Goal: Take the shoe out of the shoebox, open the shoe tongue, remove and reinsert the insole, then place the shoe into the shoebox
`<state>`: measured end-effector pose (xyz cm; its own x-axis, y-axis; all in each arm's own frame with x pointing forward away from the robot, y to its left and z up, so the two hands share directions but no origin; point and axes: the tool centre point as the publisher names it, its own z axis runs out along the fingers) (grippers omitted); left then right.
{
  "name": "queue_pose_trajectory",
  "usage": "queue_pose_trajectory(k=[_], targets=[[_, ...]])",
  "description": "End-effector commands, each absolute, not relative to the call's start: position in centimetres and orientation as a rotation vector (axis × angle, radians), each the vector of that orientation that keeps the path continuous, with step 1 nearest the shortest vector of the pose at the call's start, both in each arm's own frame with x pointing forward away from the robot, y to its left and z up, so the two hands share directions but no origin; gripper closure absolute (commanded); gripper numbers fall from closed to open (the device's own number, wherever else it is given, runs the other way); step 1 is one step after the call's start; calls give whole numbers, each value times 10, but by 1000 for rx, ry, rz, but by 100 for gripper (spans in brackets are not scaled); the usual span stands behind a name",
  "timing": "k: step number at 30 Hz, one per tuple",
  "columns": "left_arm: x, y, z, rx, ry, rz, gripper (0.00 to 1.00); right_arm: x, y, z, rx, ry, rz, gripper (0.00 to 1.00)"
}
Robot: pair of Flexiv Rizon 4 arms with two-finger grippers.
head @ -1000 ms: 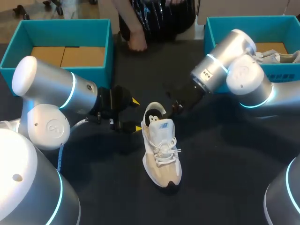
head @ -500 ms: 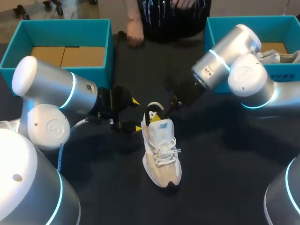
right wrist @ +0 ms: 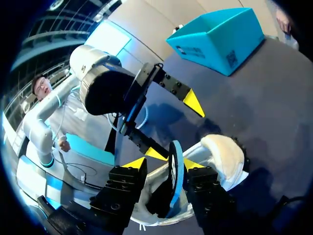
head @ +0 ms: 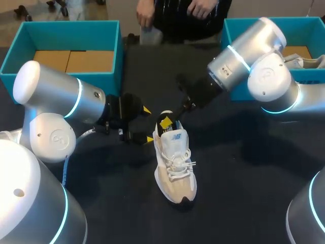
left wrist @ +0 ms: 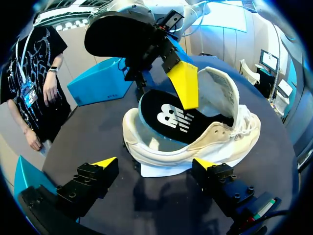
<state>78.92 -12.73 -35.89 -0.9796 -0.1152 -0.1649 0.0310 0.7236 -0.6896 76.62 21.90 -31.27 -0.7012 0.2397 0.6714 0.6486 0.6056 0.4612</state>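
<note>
The table [head: 238,173] is lit evenly and brightly from overhead. Soft shadows are cast beneath the shoe [head: 175,170] and beside both arms. White glare is seen on the left arm [head: 45,96] and the right arm [head: 264,76], on their silver shells.

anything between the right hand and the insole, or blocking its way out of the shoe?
Nothing visible. The right hand grips the insole at its heel end, raised above the collar of the shoe. The left hand stands open around the heel, clear of the insole.
</note>
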Motion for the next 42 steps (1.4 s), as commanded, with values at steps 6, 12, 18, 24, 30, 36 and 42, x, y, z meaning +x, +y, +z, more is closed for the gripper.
queue_pose_trajectory(k=[6,12,18,24,30,36,42], targets=[[788,-128,-359,-69,2731,-1091,0,774,217,-300,-681,-2310,-1013,55],[788,-128,-359,-69,2731,-1091,0,787,212,-293,-663,-2331,-1015,55],[788,-128,-359,-69,2731,-1091,0,798,199,-279,-698,-2370,-1031,52],[788,-128,-359,-69,2731,-1091,0,796,185,-278,-779,-2351,-1035,56],[786,-108,-312,26,2682,-1153,0,800,190,-278,-892,-2345,-1036,93],[791,-83,-285,75,2660,-1129,0,798,186,-281,-1110,-2353,-981,100],[799,-56,-272,167,2699,-1041,0,798,186,-280,-1277,-2347,-1003,100]])
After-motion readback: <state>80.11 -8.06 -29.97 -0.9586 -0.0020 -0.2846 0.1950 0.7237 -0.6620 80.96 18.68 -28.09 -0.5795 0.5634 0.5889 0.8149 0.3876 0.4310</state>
